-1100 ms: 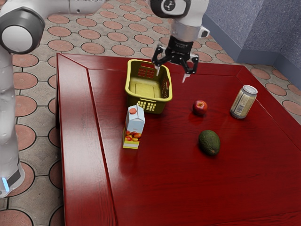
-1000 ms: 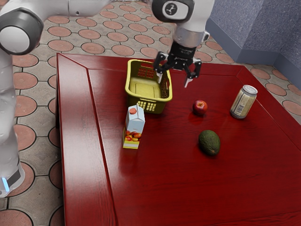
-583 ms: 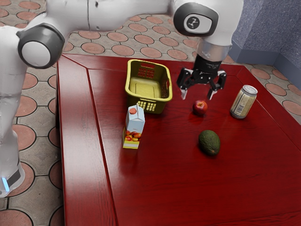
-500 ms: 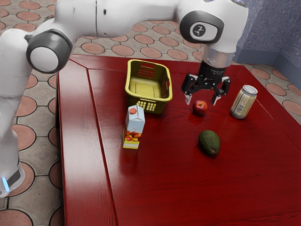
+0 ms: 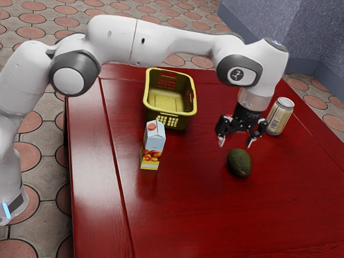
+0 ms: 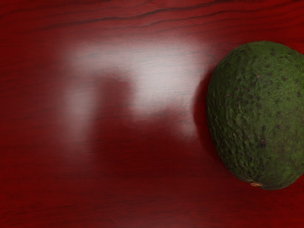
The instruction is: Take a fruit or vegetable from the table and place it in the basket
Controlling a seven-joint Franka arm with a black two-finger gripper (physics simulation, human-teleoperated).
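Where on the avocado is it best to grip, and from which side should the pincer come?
I would come from above and close the open pincer across the middle of the avocado, on its two long flanks. It lies on its side, longer than wide, and its rounded ends would probably let the grip slip.
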